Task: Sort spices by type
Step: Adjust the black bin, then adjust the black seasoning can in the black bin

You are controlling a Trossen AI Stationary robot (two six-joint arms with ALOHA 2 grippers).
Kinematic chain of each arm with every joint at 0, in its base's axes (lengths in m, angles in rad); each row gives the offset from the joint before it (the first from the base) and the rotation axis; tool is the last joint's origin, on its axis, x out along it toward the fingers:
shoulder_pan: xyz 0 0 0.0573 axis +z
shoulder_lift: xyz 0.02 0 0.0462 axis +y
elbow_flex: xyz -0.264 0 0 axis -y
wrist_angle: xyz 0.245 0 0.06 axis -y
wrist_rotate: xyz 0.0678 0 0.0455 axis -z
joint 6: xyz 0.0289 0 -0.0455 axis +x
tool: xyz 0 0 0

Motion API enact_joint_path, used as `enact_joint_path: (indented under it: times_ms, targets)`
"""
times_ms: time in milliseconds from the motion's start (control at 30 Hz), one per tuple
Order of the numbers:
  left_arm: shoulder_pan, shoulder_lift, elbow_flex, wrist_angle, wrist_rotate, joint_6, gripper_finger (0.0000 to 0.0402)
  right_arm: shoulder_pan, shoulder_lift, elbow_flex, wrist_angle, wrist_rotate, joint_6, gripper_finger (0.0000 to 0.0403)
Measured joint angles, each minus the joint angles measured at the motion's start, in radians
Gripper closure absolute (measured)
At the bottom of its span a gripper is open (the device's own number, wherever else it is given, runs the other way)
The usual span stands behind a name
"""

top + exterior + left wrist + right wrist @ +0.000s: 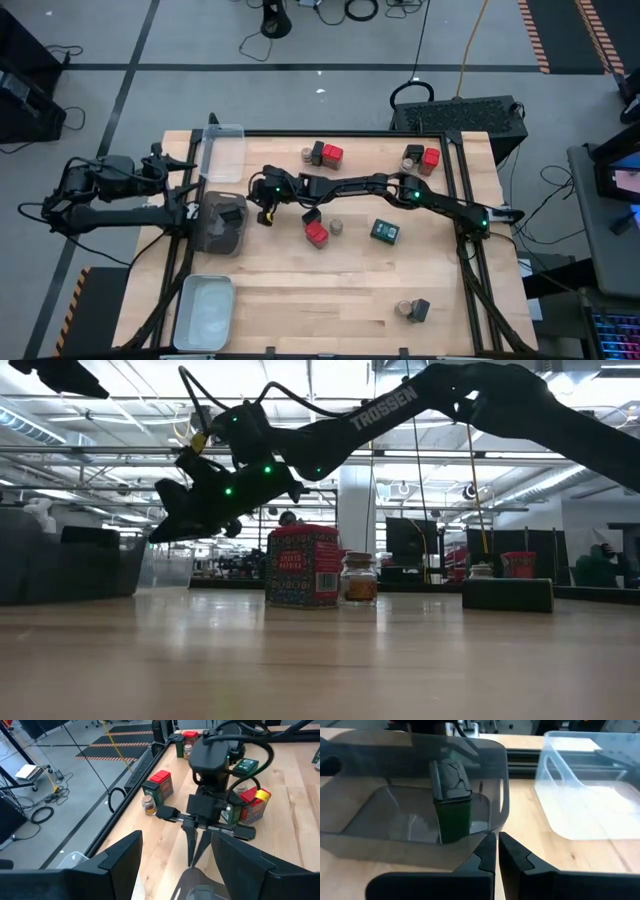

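A dark green tin (451, 800) stands upright on its base inside the smoky dark tray (205, 238). My right gripper (497, 851) is shut and empty. It hangs above the table just right of that tray (262, 205), raised clear in the low view (160, 532). My left gripper (176, 840) is open at the tray's left end (190, 207). On the table stand red tins (317, 233) (332, 154) (431, 158), dark tins (385, 231) (419, 310) and tan-lidded jars (337, 226) (404, 308) (307, 154).
A clear tray (222, 150) sits at the far left of the table and a pale tray (205, 310) at the near left. A black frame rail (455, 180) runs along the right side. Bare wood lies in the near middle (320, 300).
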Motion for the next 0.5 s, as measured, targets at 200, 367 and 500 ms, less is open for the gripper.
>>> enact_joint_path:
  times_ms: [200,367,500]
  targets:
    - [0.0,0.0,0.0,0.0,0.001,-0.005,0.0158,0.002,0.013,0.001,0.068,-0.024,0.008,0.0403]
    - [0.0,0.0,0.0,0.0,0.001,-0.009,0.0158,-0.004,0.013,0.001,0.079,-0.018,0.004,0.0403]
    - [0.0,0.0,0.0,-0.002,0.002,-0.019,0.0158,-0.006,0.008,0.001,0.03,-0.021,0.004,0.0403]
